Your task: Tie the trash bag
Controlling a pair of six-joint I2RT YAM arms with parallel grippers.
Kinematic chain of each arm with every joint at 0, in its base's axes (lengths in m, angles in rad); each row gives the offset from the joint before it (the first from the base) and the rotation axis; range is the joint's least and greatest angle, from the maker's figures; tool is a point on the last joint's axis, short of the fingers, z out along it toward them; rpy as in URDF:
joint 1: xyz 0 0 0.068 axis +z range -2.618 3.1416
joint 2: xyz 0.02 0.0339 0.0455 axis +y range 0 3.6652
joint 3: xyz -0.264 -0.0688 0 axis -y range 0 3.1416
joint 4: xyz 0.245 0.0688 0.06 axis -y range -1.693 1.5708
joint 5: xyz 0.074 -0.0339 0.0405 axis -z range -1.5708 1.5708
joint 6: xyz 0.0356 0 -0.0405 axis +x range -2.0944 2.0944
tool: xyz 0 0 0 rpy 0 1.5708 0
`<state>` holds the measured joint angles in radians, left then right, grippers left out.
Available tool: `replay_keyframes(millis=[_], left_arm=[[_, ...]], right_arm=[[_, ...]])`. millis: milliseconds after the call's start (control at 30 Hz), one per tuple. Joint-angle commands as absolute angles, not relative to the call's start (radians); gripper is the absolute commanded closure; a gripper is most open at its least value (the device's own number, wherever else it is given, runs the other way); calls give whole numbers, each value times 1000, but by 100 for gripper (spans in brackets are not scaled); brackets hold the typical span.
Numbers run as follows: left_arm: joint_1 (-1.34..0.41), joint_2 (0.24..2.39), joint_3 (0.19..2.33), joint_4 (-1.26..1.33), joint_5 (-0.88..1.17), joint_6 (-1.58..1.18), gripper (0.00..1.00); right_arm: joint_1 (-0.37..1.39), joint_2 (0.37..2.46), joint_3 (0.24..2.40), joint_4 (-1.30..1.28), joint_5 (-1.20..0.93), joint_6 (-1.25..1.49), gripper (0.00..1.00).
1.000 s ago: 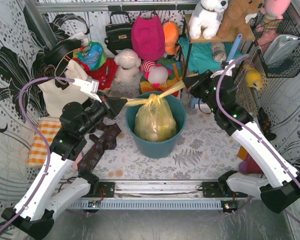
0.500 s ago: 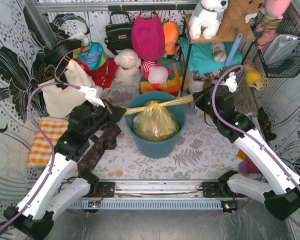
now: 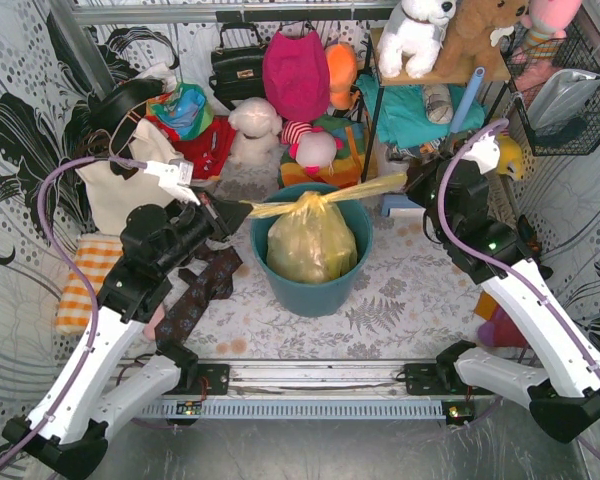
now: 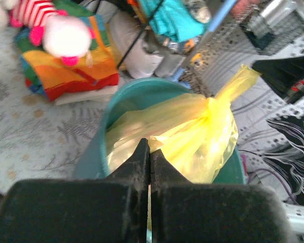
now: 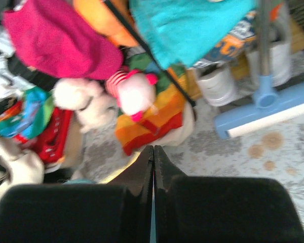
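Yellow trash bag (image 3: 310, 240) sat in teal bin (image 3: 315, 296), knotted at top. Left gripper (image 3: 224, 211) was clamped tight on bag's left tail, right gripper (image 3: 411, 181) clamped tight on right tail. Both tails stretched taut, outward from knot.

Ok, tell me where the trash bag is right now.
In the top view the trash bag is at centre, in the teal bin, its two ends stretched between the left gripper and the right gripper.
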<state>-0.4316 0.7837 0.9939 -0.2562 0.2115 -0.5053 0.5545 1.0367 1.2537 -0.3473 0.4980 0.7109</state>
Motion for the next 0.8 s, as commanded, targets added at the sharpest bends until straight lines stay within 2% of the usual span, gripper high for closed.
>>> replay_keyframes(millis=[0, 167, 433, 667, 700, 767], left_arm=[[-424, 763, 957, -332, 76, -509, 100], [-424, 759, 901, -306, 79, -539, 100], [-425, 810, 989, -186, 280, -558, 100], [-424, 810, 1026, -226, 241, -564, 100], [-424, 815, 1023, -238, 242, -565, 94], [-425, 820, 1016, -257, 248, -565, 72]], right_arm=[[536, 1011, 1206, -407, 658, 662, 100], [536, 1012, 1174, -397, 648, 683, 100], [536, 1057, 1321, -379, 591, 641, 100], [536, 1045, 1356, -381, 576, 621, 100], [536, 1041, 1344, -379, 569, 623, 100], [536, 1030, 1322, -380, 560, 628, 100]])
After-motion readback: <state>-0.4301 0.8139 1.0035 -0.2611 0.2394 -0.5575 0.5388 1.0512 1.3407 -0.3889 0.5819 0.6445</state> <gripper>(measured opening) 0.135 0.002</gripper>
